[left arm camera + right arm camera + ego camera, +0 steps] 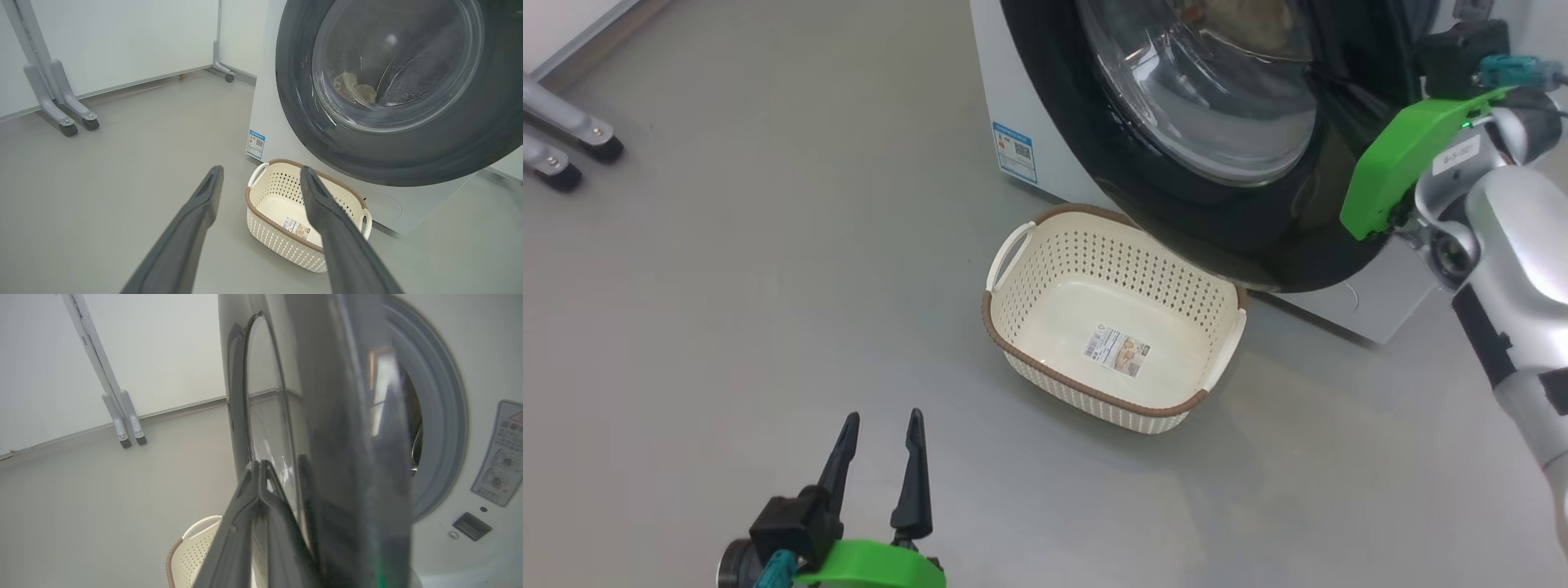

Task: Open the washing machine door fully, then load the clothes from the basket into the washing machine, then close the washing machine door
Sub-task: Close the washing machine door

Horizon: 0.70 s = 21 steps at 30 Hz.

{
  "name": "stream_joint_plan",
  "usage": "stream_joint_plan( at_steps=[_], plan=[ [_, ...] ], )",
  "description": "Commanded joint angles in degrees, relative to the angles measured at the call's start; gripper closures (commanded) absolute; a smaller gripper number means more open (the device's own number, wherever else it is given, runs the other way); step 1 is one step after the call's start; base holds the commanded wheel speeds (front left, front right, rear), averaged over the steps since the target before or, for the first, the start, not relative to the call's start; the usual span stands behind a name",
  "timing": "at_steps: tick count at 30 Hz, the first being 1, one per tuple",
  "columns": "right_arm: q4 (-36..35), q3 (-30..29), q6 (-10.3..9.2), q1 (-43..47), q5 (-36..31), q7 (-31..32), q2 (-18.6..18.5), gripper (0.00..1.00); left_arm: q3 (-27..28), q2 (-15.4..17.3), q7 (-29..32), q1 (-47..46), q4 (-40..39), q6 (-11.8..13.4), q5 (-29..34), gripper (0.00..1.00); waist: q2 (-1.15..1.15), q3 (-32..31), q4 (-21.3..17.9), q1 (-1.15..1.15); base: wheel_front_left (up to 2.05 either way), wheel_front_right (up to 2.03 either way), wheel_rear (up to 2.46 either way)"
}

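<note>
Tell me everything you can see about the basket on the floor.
The basket is small, rounded-rectangular, cream plastic with perforated sides, a brown braided rim and two white loop handles. It stands upright on the grey floor, empty but for a label sticker on its bottom, its far corner under the washing machine door.

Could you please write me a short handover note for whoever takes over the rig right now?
Left end effector: open, empty, hovering above the floor near the basket.
Right end effector: shut, holding nothing, at the door's outer face.
Things: basket empty, on the floor before the washer; clothes inside the washer, seen through the door.
Done: loading.
Left: the door is ajar; push it shut.
</note>
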Motion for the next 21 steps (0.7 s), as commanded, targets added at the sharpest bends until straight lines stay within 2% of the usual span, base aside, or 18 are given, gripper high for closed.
stream_joint_plan(
  at_steps=[1, 12, 16, 21],
  plan=[
    [-0.9, -0.2, -0.02, -3.0, 0.3, -0.3, -1.1, 1.0, 1.3, -0.3, -0.8, -2.1, -1.9, 0.1, -0.3, 0.0, 0.0, 1.1, 0.1, 0.0, 0.0, 0.0, 0.0],
    [1.9, 1.3, -0.02, -12.1, -1.6, 3.2, -7.9, 1.0, -0.8, -0.8, -0.8, -3.2, -4.3, 1.2, -2.2, 0.0, 0.0, 7.1, 0.9, 0.0, 0.0, 0.0, 0.0],
    [4.7, 2.2, -0.02, -16.4, -2.0, 4.1, -9.2, 1.0, -2.2, -0.8, -0.8, -3.7, -5.4, 2.5, -3.6, 0.0, 0.0, 9.0, 1.2, 0.0, 0.0, 0.0, 0.0],
    [9.8, 2.6, -0.02, -21.0, -3.0, 3.1, -9.0, 1.0, -3.1, -0.8, -0.8, -4.1, -6.7, 3.8, -4.8, 0.0, 0.0, 10.6, 1.5, 0.0, -0.01, -0.01, -0.01]
  ],
)
